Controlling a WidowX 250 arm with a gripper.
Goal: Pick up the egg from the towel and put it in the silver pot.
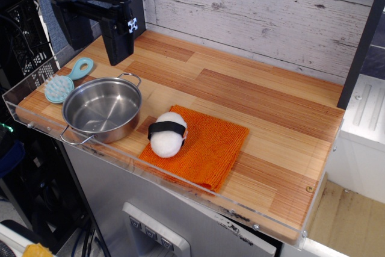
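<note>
A whitewashed plank wall (258, 10) backs the striped wooden table (271, 112), which has a clear acrylic rim (198, 186); a black crate (21, 34) stands at far left.

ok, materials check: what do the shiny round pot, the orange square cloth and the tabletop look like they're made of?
Shiny round silver pot: polished stainless steel by the look, with mirror-like reflections and thin wire loop handles. Orange square towel: nubby terry or microfibre, matte looped pile. Tabletop: striped wood-grain planks with a slight sheen, either laminate or sealed wood; I can't tell which.

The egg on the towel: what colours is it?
White egg with a black band, seen in the observation.image view.
</note>
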